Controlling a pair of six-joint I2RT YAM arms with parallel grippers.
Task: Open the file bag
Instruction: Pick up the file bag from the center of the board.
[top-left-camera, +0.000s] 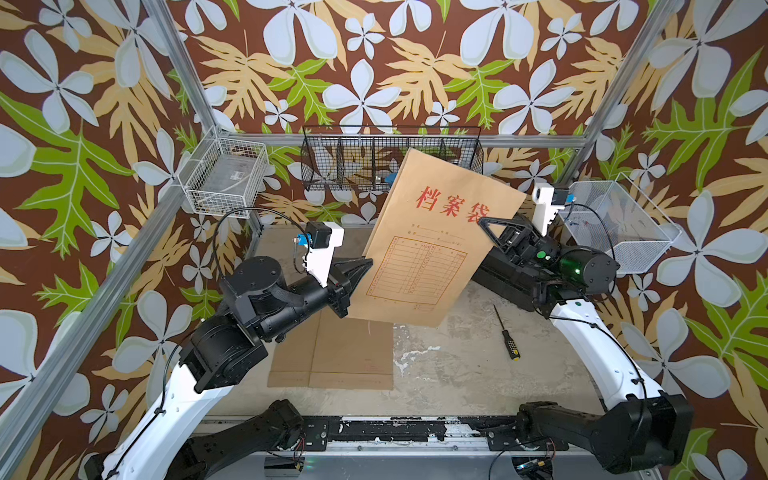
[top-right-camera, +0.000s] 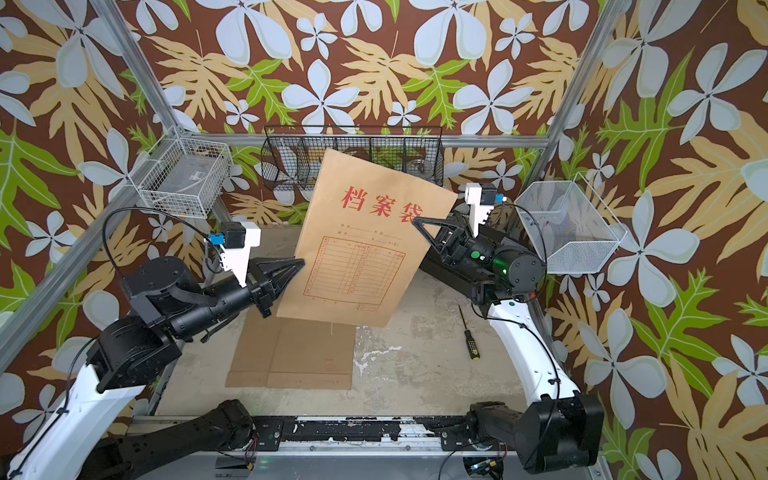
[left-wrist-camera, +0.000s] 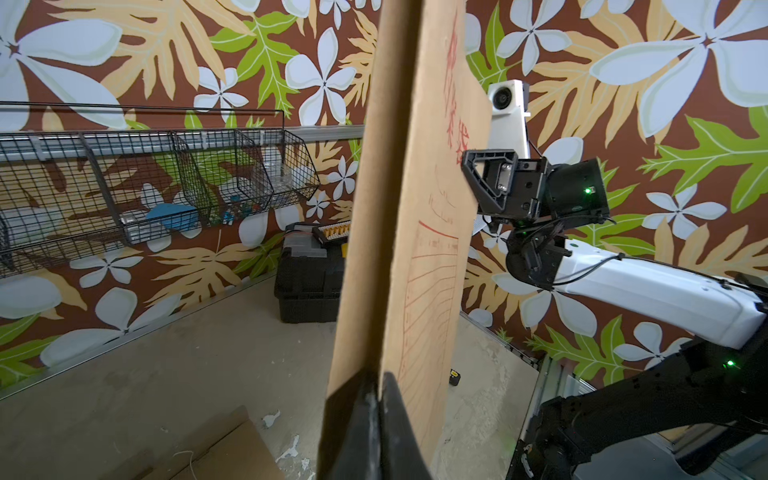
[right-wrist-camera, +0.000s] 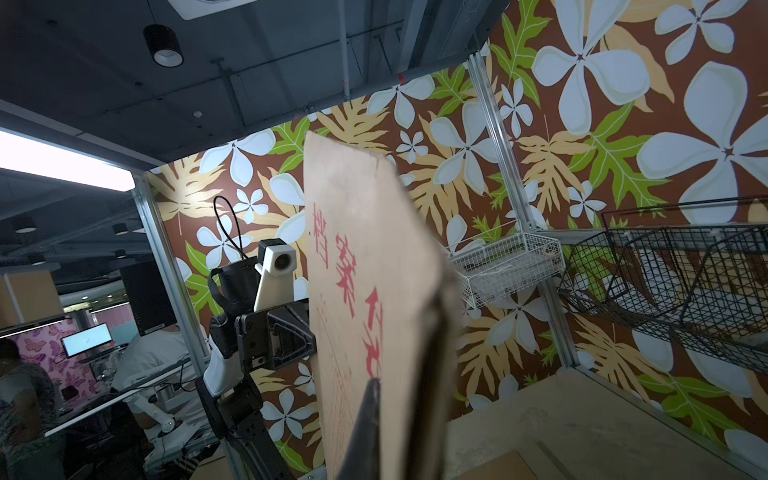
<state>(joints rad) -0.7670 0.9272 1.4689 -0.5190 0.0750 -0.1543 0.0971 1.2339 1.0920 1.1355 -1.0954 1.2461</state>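
Both left fingers (top-left-camera: 355, 269) and right fingers (top-left-camera: 483, 222) grip the raised file bag (top-left-camera: 432, 266); we should hold one edge firm while the other works it open.

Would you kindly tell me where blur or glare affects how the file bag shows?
Both top views: file bag evenly lit, red print sharp. Left wrist view: its near edge soft, print foreshortened. Right wrist view: near edge blurred, ceiling light blown out.

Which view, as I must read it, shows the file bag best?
A top view: the file bag faces it, red print plain, in both top views. Both wrist views catch it nearly edge-on, print skewed.
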